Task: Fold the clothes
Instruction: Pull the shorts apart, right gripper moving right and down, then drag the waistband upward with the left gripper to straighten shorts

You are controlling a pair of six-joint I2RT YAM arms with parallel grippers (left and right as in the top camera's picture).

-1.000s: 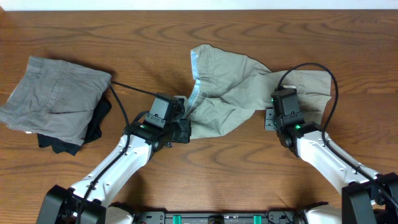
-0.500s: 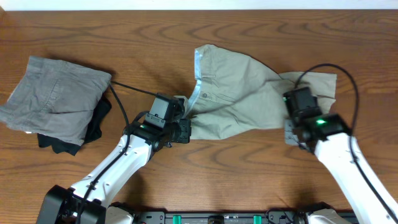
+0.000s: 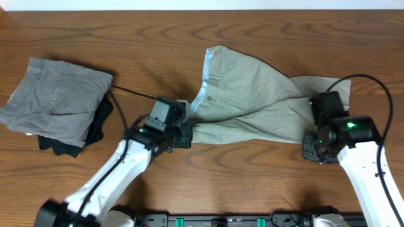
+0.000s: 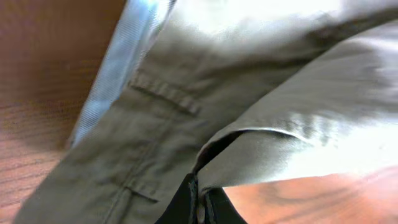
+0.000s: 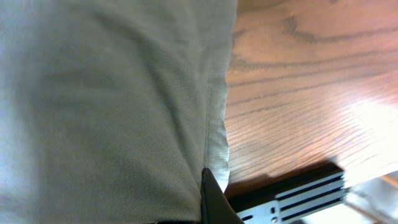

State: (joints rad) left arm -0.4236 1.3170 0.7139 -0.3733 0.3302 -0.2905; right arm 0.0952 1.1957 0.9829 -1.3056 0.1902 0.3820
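Fingers of our left gripper (image 4: 199,200) are clenched on a fold of the shorts (image 3: 252,94) at the waist end. Close by, the left wrist view shows a belt loop (image 4: 165,93) and the pale blue lining (image 3: 203,88). Our right gripper (image 3: 310,144) grasps the hem of one leg. In the right wrist view we see one dark fingertip (image 5: 212,199) pressed to the stitched edge, with the cloth running out from it; the other finger is hidden by the cloth.

Between our two grips the shorts are held stretched above the worktop (image 3: 189,31), from its middle towards the right edge, with the waist on the left and the legs on the right. The leg we hold runs fairly smooth, and the part nearer the far edge carries some creases.

Near the left edge we see folded grey shorts (image 3: 57,98) lying partly on a small black garment (image 3: 98,126), well apart from the shorts we hold. A black cable (image 3: 136,94) runs from beside the grey shorts to our left arm.
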